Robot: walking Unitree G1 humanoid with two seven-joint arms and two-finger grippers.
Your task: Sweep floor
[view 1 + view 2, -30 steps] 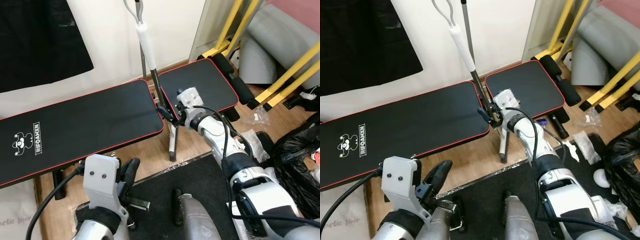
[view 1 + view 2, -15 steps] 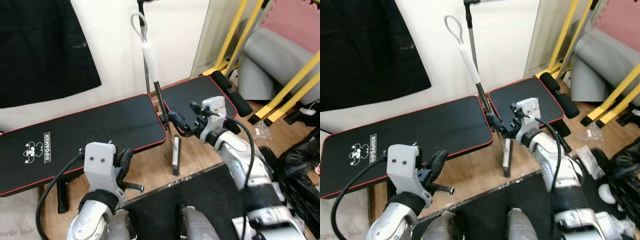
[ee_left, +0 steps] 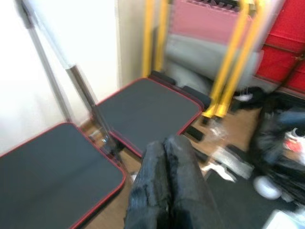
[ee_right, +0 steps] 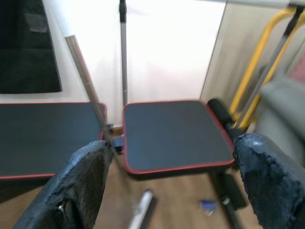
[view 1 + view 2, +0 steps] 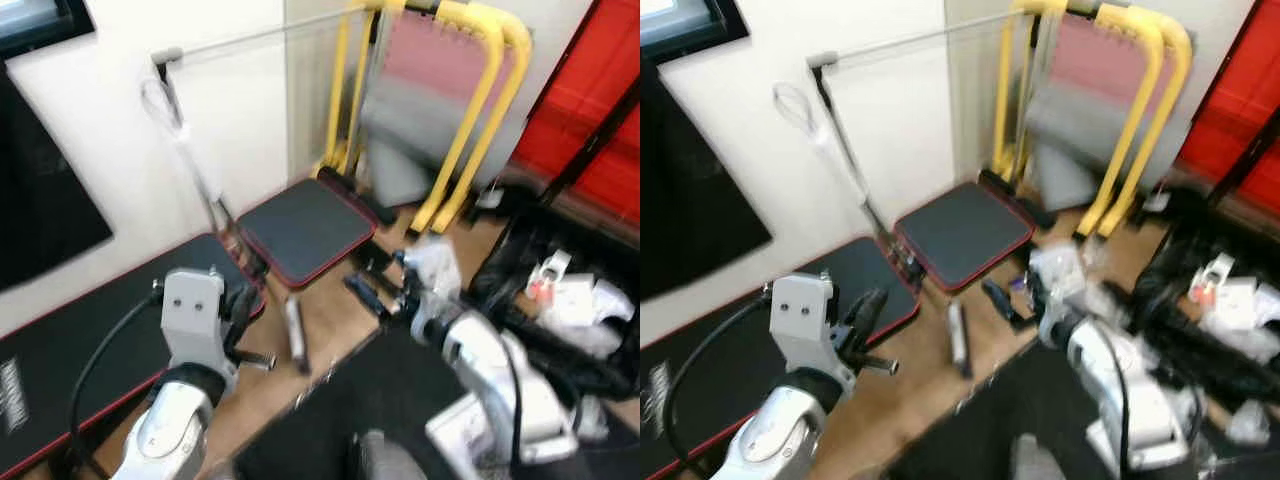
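the right gripper (image 4: 164, 191), fingers now spread wide, has let go of the broom handle (image 5: 845, 165) and drawn back; left gripper (image 3: 167, 191) closed, empty. sweeping has not begun.

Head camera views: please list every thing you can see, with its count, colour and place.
Broom: one, silver pole, white grip, leaning on the white wall between the pads.
Bench pads: two, black with red edges, by the wall.
Frame: one, yellow, behind the bench.
Panel: one, red, far right.
Bag: one, black, on the floor at right.
Floor: wooden.
Left pincer: shut, empty.
Right pincer: open, facing the bench.
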